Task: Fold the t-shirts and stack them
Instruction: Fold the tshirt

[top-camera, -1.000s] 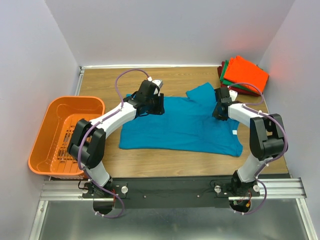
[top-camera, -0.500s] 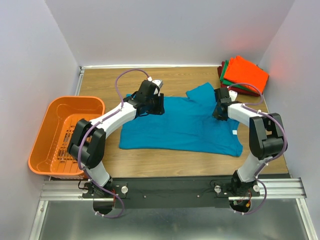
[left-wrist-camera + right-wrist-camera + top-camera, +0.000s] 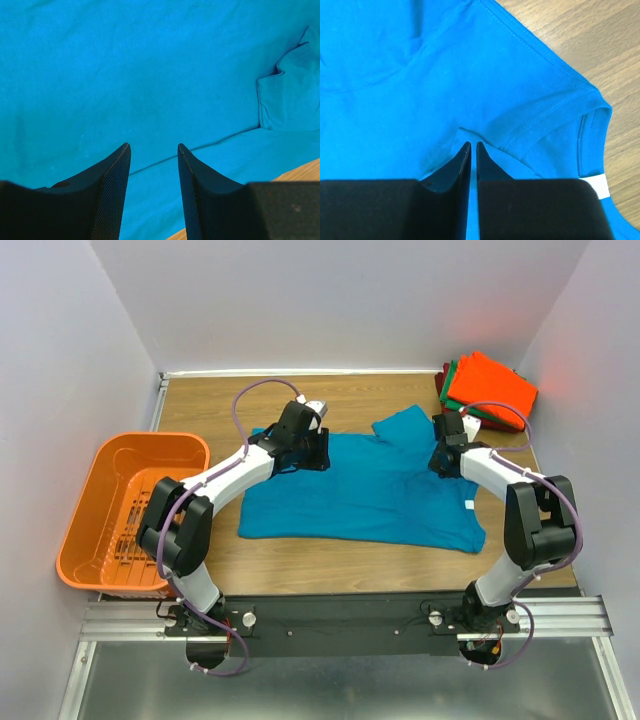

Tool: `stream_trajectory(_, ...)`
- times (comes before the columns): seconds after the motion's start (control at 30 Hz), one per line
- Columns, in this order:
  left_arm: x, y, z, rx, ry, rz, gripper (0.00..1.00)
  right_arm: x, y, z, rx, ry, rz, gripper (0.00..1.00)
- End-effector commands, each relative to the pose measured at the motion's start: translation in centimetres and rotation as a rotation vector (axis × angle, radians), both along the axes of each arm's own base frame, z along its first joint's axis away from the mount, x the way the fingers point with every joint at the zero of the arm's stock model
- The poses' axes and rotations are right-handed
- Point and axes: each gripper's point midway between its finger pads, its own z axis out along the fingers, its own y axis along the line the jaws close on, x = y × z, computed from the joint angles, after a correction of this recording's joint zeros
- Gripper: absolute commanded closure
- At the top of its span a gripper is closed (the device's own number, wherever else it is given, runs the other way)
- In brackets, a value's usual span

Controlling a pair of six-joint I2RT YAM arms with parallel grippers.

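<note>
The teal-blue t-shirt [image 3: 370,495] lies spread on the wooden table, with one sleeve [image 3: 400,425] folded up at its far edge. My left gripper [image 3: 312,453] is open and low over the shirt's far left part; the left wrist view shows its jaws [image 3: 152,147] apart over the cloth [image 3: 150,75]. My right gripper [image 3: 440,462] is at the shirt's far right part. In the right wrist view its jaws [image 3: 471,145] are shut on a raised fold of cloth near the neck, beside the white label [image 3: 597,185]. The orange shirt [image 3: 492,385] tops a folded stack over green [image 3: 452,392] and dark red ones.
The orange slotted basket [image 3: 110,510] stands at the table's left edge, with nothing showing inside. The folded stack sits in the far right corner against the wall. Bare wood [image 3: 210,405] shows behind and in front of the teal shirt. Walls close in on three sides.
My right wrist has shifted slightly toward the far right, and its elbow has swung outward. The left arm and the shirt look unchanged.
</note>
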Motion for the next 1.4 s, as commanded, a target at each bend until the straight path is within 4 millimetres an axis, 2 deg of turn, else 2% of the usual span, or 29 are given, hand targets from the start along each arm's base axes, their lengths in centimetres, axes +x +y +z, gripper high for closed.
stream_trajectory(0.0,-0.5,-0.4,-0.9,-0.001,0.020,-0.018,0.50,-0.5,-0.5,-0.8,-0.027,0.029,-0.012,0.74)
stream_trajectory(0.03,-0.5,-0.4,-1.1,0.001,0.022,-0.017,0.50,-0.5,-0.3,-1.1,-0.018,0.038,-0.002,0.69)
stream_trajectory(0.07,-0.4,-0.4,-1.0,0.000,0.021,-0.018,0.50,-0.5,-0.2,-1.6,-0.018,0.052,0.005,0.59)
stream_trajectory(0.1,-0.4,-0.4,-1.0,0.000,0.021,-0.018,0.50,-0.4,-0.1,-1.8,-0.016,0.057,0.009,0.57)
stream_trajectory(0.3,-0.6,-0.5,-1.2,0.000,0.024,-0.022,0.50,0.3,0.6,-3.2,0.008,0.073,0.027,0.55)
stream_trajectory(0.57,-0.5,-0.5,-1.2,0.003,0.025,-0.020,0.50,0.9,0.5,-3.2,0.004,0.057,0.013,0.55)
stream_trajectory(0.77,-0.5,-0.5,-1.2,0.003,0.025,-0.020,0.50,0.9,0.4,-3.1,0.004,0.054,0.007,0.59)
stream_trajectory(0.87,-0.6,-0.5,-1.4,0.005,0.028,-0.022,0.50,0.9,0.6,-2.7,0.013,0.044,0.010,0.71)
stream_trajectory(1.0,-0.6,-0.6,-1.5,0.005,0.032,-0.024,0.50,0.6,0.4,-2.4,0.009,0.038,0.007,0.77)
stream_trajectory(1.37,-0.6,-0.6,-1.9,0.009,0.039,-0.022,0.50,0.3,0.1,-0.7,0.004,0.003,0.000,0.82)
